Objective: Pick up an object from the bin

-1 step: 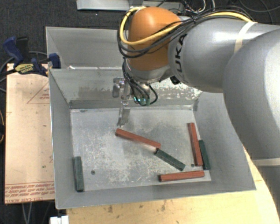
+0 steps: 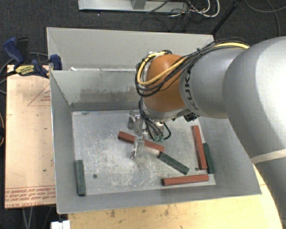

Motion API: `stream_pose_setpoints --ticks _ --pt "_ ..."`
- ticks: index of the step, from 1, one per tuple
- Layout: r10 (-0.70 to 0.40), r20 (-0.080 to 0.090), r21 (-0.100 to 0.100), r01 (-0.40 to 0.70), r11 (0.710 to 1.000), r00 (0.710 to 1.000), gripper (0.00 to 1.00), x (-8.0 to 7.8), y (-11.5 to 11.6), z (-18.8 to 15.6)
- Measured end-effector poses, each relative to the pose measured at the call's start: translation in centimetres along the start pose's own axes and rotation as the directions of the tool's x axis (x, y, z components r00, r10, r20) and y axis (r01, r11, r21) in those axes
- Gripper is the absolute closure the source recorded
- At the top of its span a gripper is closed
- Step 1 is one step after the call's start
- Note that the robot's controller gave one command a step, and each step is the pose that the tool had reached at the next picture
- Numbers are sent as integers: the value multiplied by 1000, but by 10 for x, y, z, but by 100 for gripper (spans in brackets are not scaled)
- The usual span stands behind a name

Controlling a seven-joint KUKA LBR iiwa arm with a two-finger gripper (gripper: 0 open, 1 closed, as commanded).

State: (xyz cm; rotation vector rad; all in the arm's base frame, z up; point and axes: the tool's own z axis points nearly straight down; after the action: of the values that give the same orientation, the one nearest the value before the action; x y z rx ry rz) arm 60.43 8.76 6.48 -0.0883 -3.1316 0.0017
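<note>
Grey metal bin (image 2: 97,163) seen from above, w/ slim bar-shaped blocks scattered on its scratched floor. Far L, near the front corner: a dark green bar (image 2: 79,178) lying alone, running roughly front to back, well apart from the rest. Ctr of the bin: a red-brown bar (image 2: 126,137), the task's thing, lying flat and angled slightly down to the R. The gripper (image 2: 135,150) is down at floor level right over the middle of this bar, crossing it, so the bar's two ends show on either side; can't tell whether the gripper is released or clenched on it. Just R of that, touching or nearly touching the red-brown bar's R end: a second dark green bar (image 2: 173,162), angled down to the R. Below it, near the front wall: a red bar (image 2: 185,179), lying almost level. By the R wall: an upright-running red bar (image 2: 199,147) w/ a dark green bar (image 2: 207,157) just beside it. Above the gripper sits the robot's orange wrist cover (image 2: 164,82) w/ yellow and black cables looped round it; the thick silver arm (image 2: 257,109) comes in from the R.
</note>
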Motion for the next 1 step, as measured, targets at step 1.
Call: stream_pose_setpoints --ticks 1 --pt "53 10 -4 -53 999 999 0 14 9 -36"
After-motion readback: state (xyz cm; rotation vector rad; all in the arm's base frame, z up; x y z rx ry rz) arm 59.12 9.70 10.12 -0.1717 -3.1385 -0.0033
